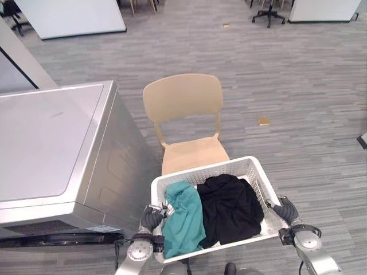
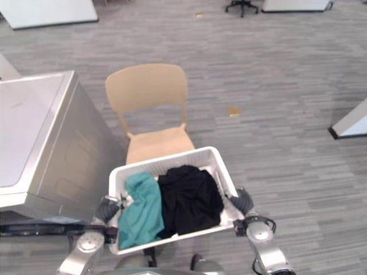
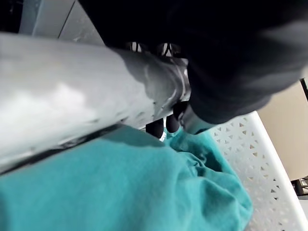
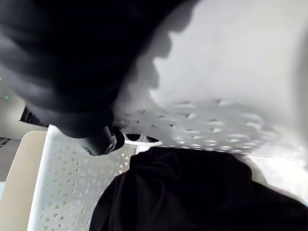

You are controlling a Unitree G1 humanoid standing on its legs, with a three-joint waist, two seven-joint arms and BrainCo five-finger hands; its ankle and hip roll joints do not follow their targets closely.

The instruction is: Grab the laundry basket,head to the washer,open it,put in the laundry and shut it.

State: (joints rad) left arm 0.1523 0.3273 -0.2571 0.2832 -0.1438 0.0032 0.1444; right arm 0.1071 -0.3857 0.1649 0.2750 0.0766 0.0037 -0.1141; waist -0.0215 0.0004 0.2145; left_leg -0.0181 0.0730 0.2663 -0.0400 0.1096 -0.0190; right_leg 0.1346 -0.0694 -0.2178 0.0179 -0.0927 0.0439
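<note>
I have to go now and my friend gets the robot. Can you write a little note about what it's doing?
Left hand and right hand each grip a side of the white laundry basket, held up in front of the robot.
A teal cloth and a black garment lie in it.
The silver washer stands to the left, beside a tan chair.
Done: basket grabbed.
Left: open the washer, load, shut.

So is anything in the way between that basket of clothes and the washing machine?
Nothing visible stands between them: the white laundry basket, held at both sides, is right beside the silver washer. A beige chair stands just ahead, off to the washer's side.
</note>
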